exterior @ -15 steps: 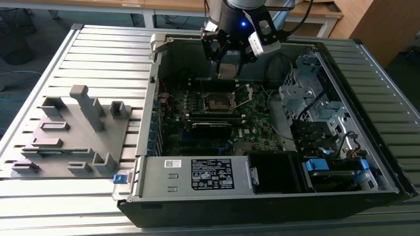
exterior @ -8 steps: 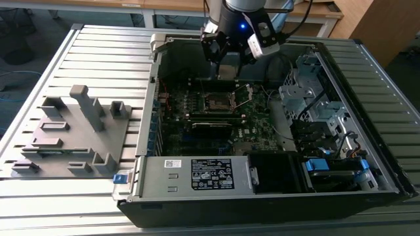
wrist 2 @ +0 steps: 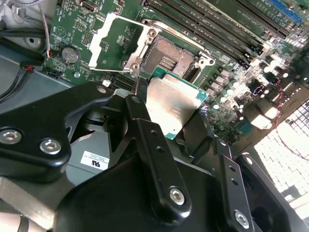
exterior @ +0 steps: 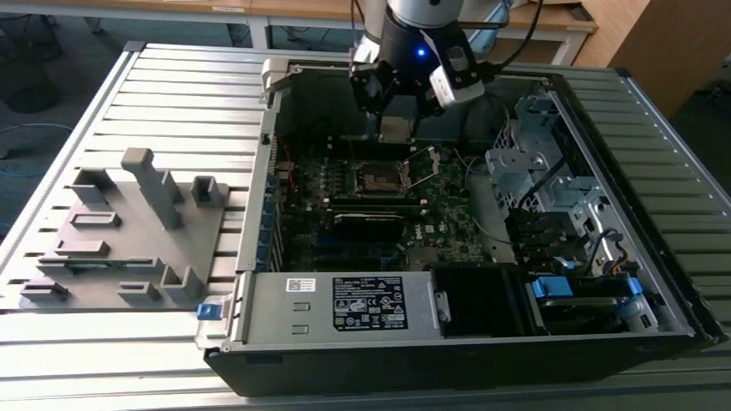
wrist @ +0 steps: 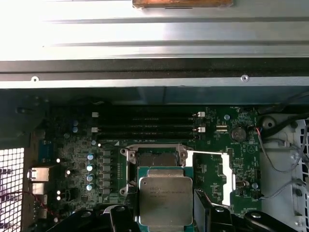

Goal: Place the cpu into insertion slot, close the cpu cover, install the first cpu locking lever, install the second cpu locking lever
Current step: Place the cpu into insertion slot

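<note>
Hidden: From my remote desk, the cpu (wrist: 165,200) covers the near part of the insertion slot (wrist: 155,158) in the first wrist view. I cannot tell whether the two touch.
Jaws: Clamped on the cpu's opposite edges, a black finger (wrist 2: 145,130) on either side.
Cpu: A flat square with a dull silver lid on a green rim, held over the slot's edge.
Cpu cover: The silver frame (wrist 2: 100,43) lies flipped open beside the slot.
Surface: The open computer case (exterior: 457,334) lies on a slatted metal counter (exterior: 171,94). A grey moulded fixture (exterior: 126,231) sits near the counter's edge at the exterior view's left.
Room: Wooden furniture (exterior: 651,43) stands beyond the counter's far edge.
</note>
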Controlling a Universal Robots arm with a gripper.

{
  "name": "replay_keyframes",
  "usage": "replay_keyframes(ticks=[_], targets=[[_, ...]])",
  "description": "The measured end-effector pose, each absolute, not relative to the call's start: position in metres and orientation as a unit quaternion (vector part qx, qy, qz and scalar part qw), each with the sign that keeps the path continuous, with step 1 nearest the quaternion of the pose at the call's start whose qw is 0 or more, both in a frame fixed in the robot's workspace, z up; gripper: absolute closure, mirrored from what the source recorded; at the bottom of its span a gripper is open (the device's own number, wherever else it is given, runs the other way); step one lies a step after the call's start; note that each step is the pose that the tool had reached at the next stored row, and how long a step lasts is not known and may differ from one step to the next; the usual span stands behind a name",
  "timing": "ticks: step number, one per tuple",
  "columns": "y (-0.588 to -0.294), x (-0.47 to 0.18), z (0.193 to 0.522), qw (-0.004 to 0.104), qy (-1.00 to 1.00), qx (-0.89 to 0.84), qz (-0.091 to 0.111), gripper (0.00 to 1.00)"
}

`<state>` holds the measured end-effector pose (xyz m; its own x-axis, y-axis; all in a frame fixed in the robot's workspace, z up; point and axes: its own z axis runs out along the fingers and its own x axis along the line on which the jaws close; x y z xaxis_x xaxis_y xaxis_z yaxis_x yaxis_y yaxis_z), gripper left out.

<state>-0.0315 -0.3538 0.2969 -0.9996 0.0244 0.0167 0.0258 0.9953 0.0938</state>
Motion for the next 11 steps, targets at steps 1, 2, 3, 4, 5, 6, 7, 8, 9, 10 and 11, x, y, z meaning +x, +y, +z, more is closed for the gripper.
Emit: replay_keyframes(ticks=[1,2,3,4,5,6,7,8,9,10,11], targets=[[-0.3538,-0.0315,0.2967,0.008,-0.999,-0.013,-0.047,0.46],[-0.3538,-0.0315,0.2967,0.008,-0.999,-0.013,-0.047,0.46],[-0.3538,-0.0315,0.2967,0.008,-0.999,-0.013,-0.047,0.46],[-0.3538,-0.0315,0.2965,0.008,-0.999,-0.013,-0.047,0.46],[-0.3538,-0.0315,0.2963,0.008,-0.999,-0.013,-0.047,0.46],[-0.3538,-0.0315,0.2959,0.008,-0.999,-0.013,-0.047,0.46],[-0.3538,-0.0315,0.2954,0.008,-0.999,-0.013,-0.047,0.46],[-0.3538,-0.0315,0.2950,0.008,-0.999,-0.013,-0.047,0.46],[-0.3538,-0.0315,0.2945,0.008,-0.999,-0.013,-0.047,0.46],[-0.3538,-0.0315,0.2941,0.008,-0.999,-0.013,-0.047,0.46],[-0.3538,-0.0315,0.2940,0.008,-0.999,-0.013,-0.047,0.46]])
